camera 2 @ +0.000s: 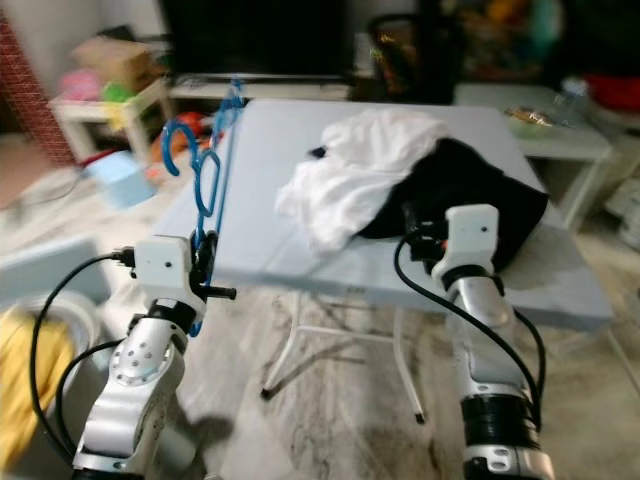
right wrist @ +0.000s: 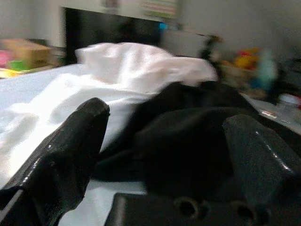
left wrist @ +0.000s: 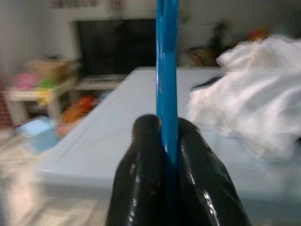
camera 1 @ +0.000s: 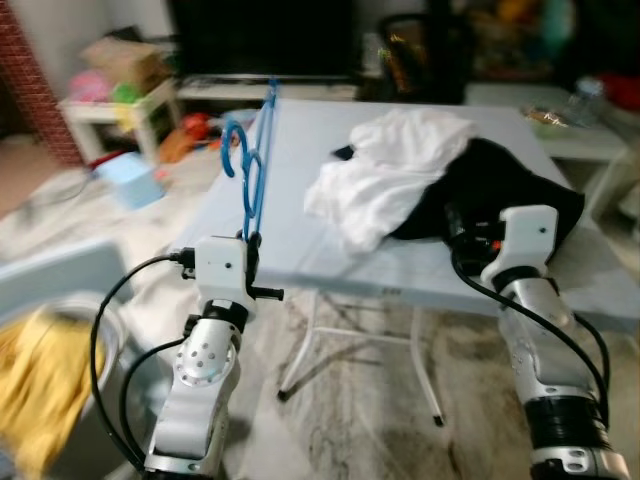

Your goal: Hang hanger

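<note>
Over the tabletop's near-left edge, my left pincer pinches the thin blue plastic hanger upright. Before hanging it I should keep that grip tight; my right pincer sits spread by the black garment.

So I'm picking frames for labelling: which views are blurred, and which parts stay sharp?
Both eye views are soft with motion blur, worst at the edges. Left wrist view: the fingers and blue hanger are fairly crisp, the room behind hazy. Right wrist view: blurred throughout, the black garment nearly featureless.
</note>
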Motion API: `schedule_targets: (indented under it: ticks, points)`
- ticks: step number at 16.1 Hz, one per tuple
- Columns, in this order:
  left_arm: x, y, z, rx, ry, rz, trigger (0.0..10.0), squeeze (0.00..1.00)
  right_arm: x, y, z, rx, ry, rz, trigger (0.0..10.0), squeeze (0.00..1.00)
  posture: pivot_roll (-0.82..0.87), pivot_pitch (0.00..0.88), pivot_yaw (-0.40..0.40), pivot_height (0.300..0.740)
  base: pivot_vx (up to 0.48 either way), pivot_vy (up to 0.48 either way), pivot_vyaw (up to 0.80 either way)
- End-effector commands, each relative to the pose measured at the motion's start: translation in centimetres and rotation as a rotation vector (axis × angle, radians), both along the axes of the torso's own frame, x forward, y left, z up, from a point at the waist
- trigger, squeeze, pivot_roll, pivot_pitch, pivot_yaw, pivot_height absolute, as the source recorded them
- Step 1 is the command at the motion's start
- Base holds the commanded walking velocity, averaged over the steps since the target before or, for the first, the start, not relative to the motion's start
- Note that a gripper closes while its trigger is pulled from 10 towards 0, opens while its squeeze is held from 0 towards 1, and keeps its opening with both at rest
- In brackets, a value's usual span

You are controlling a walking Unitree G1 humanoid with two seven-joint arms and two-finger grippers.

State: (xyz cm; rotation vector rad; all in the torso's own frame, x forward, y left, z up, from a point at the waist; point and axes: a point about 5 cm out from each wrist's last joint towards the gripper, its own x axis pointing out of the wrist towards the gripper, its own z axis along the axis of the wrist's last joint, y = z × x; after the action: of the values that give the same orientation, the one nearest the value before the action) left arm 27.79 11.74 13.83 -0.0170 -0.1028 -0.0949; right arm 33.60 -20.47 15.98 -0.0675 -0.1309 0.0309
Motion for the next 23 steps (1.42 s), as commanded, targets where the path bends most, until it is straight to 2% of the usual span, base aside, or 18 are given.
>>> schedule_targets:
  ticks: [1, 9, 13, 15, 21, 22, 23]
  points:
    - [0.0, -0.2, 0.1, -0.004, -0.001, -0.007, 10.0, 0.00, -0.1, 0.1, 0.1, -0.001, 0.003, 0.010, 10.0, 0.00, -0.08, 0.000, 0.024, 0.740, -0.281, 0.000, 0.00]
    - [-0.1, -0.2, 0.0, -0.005, 0.005, -0.011, 10.0, 0.00, -0.2, 0.2, -0.6, -0.007, 0.036, 0.018, 10.0, 0.00, -0.08, 0.000, 0.022, 0.740, -0.308, 0.000, 0.00]
    - [-0.1, -0.2, -0.2, -0.013, 0.022, -0.012, 10.0, 0.00, -0.4, 0.5, -1.7, -0.014, 0.104, 0.043, 10.0, 0.00, -0.08, 0.000, 0.022, 0.740, -0.063, 0.000, 0.00]
    - [-0.3, -0.1, -1.5, -0.012, 0.092, -0.041, 10.0, 0.00, -0.4, 0.9, -2.1, -0.026, 0.123, 0.078, 10.0, 0.00, -0.08, 0.000, 0.021, 0.740, 0.000, 0.000, 0.00]
    - [-0.9, 0.7, -3.7, 0.038, 0.196, -0.129, 10.0, 0.00, 0.1, 0.8, -2.2, -0.088, 0.157, 0.124, 10.0, 0.00, -0.08, 0.000, 0.020, 0.740, 0.000, 0.000, 0.00]
    - [-1.0, 0.6, -4.0, 0.023, 0.220, -0.160, 10.0, 0.00, 0.0, 0.8, -2.1, -0.113, 0.156, 0.156, 10.0, 0.00, -0.08, 0.000, 0.019, 0.740, 0.000, 0.000, 0.00]
    - [-2.1, 0.1, -5.4, -0.001, 0.323, -0.373, 10.0, 0.00, -0.3, 1.3, -2.0, -0.279, 0.163, 0.357, 10.0, 0.00, -0.08, 0.000, 0.017, 0.740, 0.000, 0.000, 0.00]
